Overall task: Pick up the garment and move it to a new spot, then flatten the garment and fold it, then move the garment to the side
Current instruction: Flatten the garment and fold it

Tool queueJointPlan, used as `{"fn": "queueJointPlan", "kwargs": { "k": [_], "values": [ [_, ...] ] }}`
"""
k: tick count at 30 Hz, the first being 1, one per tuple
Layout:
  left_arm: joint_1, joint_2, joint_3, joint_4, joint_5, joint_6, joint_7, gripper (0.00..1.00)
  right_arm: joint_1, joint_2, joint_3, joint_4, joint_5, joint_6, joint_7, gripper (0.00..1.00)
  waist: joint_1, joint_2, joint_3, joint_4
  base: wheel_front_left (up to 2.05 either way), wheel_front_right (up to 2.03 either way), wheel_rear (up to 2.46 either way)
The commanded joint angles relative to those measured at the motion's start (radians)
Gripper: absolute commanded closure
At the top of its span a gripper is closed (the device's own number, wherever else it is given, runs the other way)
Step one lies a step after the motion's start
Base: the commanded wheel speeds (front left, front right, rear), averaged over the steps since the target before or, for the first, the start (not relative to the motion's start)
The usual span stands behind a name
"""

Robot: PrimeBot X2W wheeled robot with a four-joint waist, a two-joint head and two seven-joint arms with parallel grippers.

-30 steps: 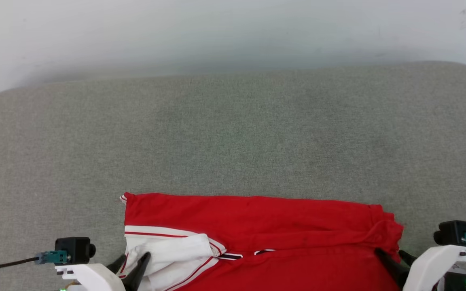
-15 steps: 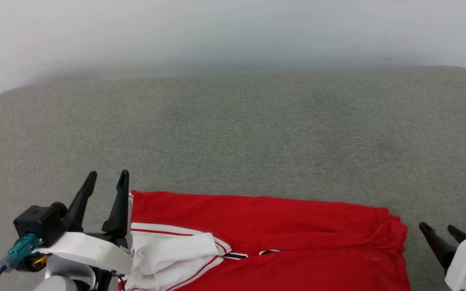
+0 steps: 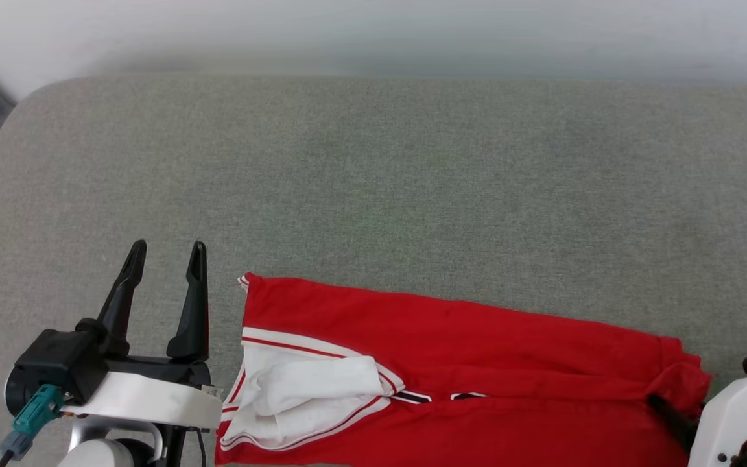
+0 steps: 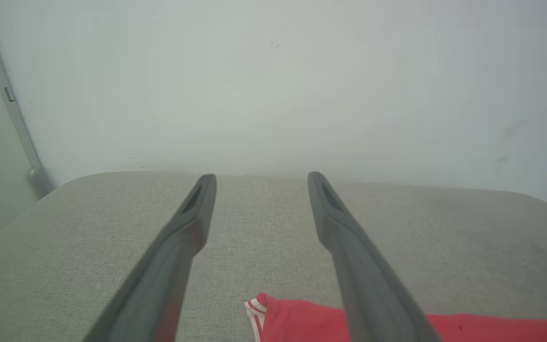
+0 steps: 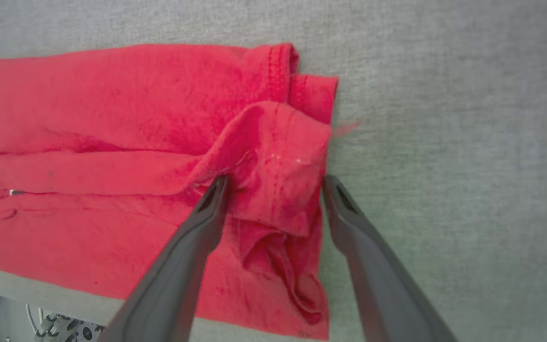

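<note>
The red garment (image 3: 464, 363) lies folded into a long band at the near edge of the grey cushion, its white sleeve (image 3: 308, 389) with red stripes at the left end. My left gripper (image 3: 166, 250) stands open just left of it, not touching it. In the left wrist view the left gripper (image 4: 260, 176) points at the wall, with the garment's striped corner (image 4: 292, 320) low between the fingers. My right gripper (image 5: 274, 183) is open, its fingers on either side of the garment's bunched right corner (image 5: 278, 156). In the head view one right finger (image 3: 668, 415) shows at that corner.
The grey cushioned surface (image 3: 412, 181) stretches far beyond the garment to a pale wall (image 4: 273, 85). A grey post (image 4: 17, 118) stands at the left. The cushion's near edge (image 5: 41, 294) runs just below the garment, with cables beneath.
The head camera has shifted. My left gripper lifted off the white sleeve and now stands left of the garment. My right gripper drew off to the right, then came back around the right corner.
</note>
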Motion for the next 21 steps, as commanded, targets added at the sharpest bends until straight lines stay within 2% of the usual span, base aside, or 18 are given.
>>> {"fn": "queueJointPlan", "kwargs": {
  "k": [1, 6, 7, 9, 21],
  "values": [
    [0.001, -0.005, 0.004, -0.001, 0.007, -0.006, -0.006, 0.0, -0.019, 0.008, 0.006, 0.025, 0.004, 0.0, 0.001, 0.0, 0.0, 0.0, 0.022, 0.016, 0.0, 0.0, 0.0],
    [-0.009, -0.016, 0.001, 0.011, 0.014, -0.017, -0.005, 0.0, -0.015, 0.011, 0.037, 0.105, 0.028, 0.0, 0.017, 0.0, 0.0, 0.0, 0.031, 0.026, 0.0, 0.0, 0.0],
    [-0.009, -0.018, 0.001, 0.013, 0.015, -0.019, -0.005, 0.0, -0.013, 0.01, 0.046, 0.115, 0.03, 0.0, 0.021, 0.17, 0.0, 0.0, 0.031, 0.026, 0.0, 0.0, 0.0],
    [-0.006, -0.022, 0.001, 0.016, 0.015, -0.02, -0.005, 0.0, -0.016, 0.009, 0.062, 0.123, 0.046, 0.0, 0.026, 0.99, 0.0, 0.0, 0.025, 0.023, 0.0, 0.0, 0.0],
    [0.017, -0.017, -0.018, 0.032, 0.035, -0.003, 0.008, 0.0, -0.094, -0.058, 0.058, 0.066, 0.081, 0.0, 0.019, 1.0, 0.0, 0.0, -0.045, -0.01, 0.0, 0.0, 0.0]
  ]
}}
